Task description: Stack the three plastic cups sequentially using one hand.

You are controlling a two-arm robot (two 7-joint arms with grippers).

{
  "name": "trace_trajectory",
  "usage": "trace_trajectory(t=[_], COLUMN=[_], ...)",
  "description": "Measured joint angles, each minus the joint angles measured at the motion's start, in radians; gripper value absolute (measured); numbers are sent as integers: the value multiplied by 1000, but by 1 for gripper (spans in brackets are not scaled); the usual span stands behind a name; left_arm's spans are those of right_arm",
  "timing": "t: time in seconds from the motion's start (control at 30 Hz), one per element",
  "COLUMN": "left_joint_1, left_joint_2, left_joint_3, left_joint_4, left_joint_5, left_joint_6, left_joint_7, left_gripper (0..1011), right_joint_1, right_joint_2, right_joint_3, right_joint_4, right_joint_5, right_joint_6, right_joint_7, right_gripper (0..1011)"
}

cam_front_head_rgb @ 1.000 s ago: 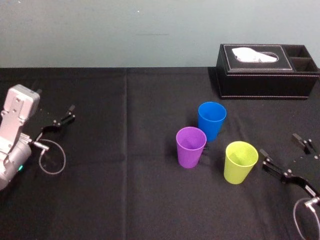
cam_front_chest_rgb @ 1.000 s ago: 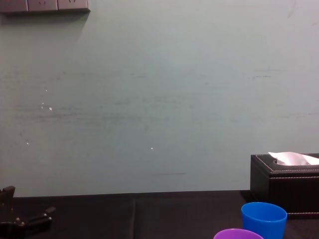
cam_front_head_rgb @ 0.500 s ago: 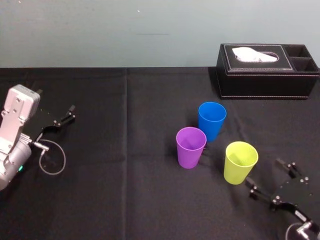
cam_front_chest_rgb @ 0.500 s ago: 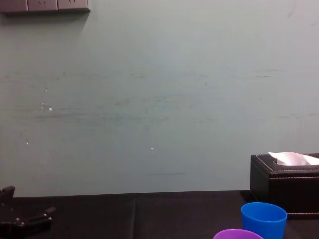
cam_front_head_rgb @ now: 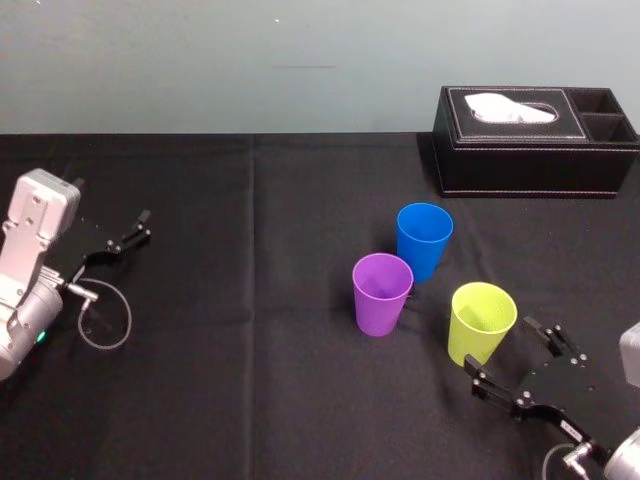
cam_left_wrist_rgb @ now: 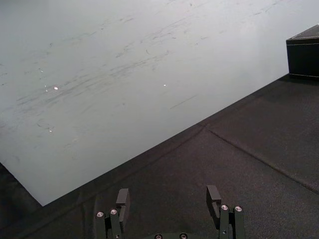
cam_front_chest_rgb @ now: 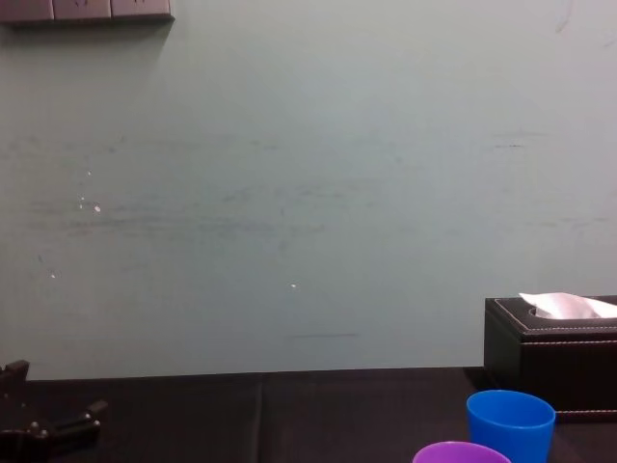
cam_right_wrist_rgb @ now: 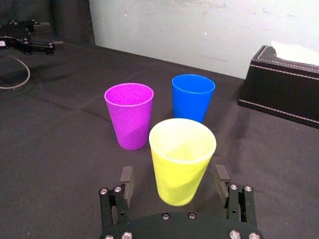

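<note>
Three cups stand upright and apart on the black tablecloth: blue farthest back, purple to its left, yellow-green nearest on the right. My right gripper sits low on the near-right side of the yellow-green cup. In the right wrist view its fingers stand open, one on each side of the yellow-green cup, with a gap on both sides. Beyond it I see the purple cup and the blue cup. My left gripper rests open at the far left, its jaws empty.
A black tissue box stands at the back right, behind the cups. A loose cable loop lies by the left arm. The cloth's middle and left are bare. The chest view catches the blue cup and the purple cup's rim.
My right gripper has swung from the right of the yellow-green cup toward its near side and moved in closer. The cups and the left arm have stayed put.
</note>
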Motion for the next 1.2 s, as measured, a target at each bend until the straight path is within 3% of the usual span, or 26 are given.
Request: trace_trajectory(t=[0.4, 1.2], left_joint_1=[0, 0], left_joint_2=[0, 0], left_joint_3=[0, 0], left_joint_4=[0, 0], left_joint_5=[0, 0], left_joint_6=[0, 0], left_joint_7=[0, 0], left_gripper=[1011, 1012], right_joint_1=[47, 88], right_joint_2=[-63, -152], right_joint_3=[-17, 8], right_joint_4=[29, 76], right_joint_5=[-50, -98], right_joint_6=[-10, 26], right_joint_7=[3, 10], right_gripper=[1000, 1000])
